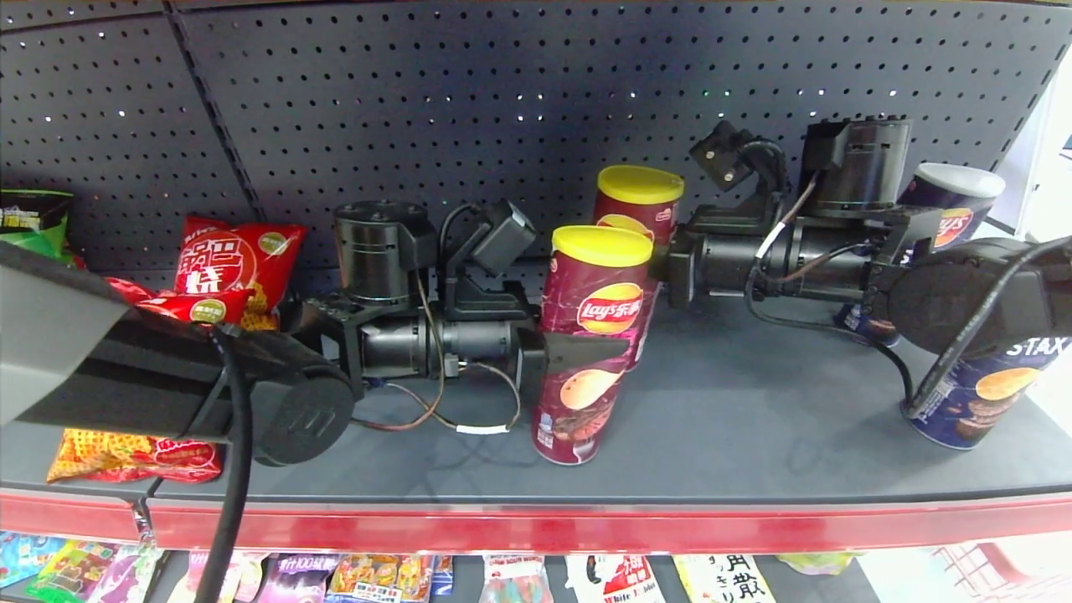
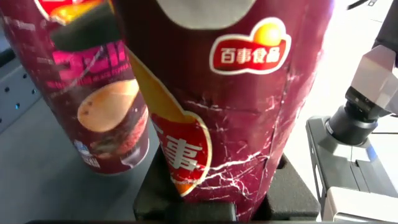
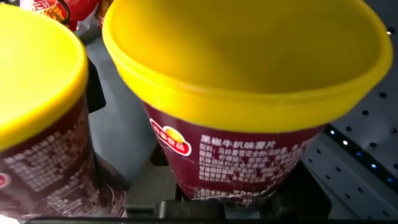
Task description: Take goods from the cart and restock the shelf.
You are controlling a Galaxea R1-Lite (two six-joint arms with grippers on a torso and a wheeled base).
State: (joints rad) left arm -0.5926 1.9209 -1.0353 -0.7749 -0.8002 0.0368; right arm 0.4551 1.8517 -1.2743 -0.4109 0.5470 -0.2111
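Here the left gripper (image 1: 586, 352) lies level over the shelf (image 1: 754, 419), pointing right, clenched on the front can (image 1: 596, 289) at mid-body; the right gripper (image 1: 667, 266), level and pointing left, grips the rear can (image 1: 636, 209) just behind

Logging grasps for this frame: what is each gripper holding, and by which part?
Left gripper grips the front can at mid-body; right gripper grips the rear can on its side, below the lid.

A shop aisle: a grey shelf (image 1: 754, 419) with a red front edge (image 1: 586, 529) and a perforated back panel (image 1: 419, 100), stocked with crisp canisters (image 1: 599, 285) and snack bags (image 1: 239, 260); more packets (image 1: 377, 578) sit on the level below.
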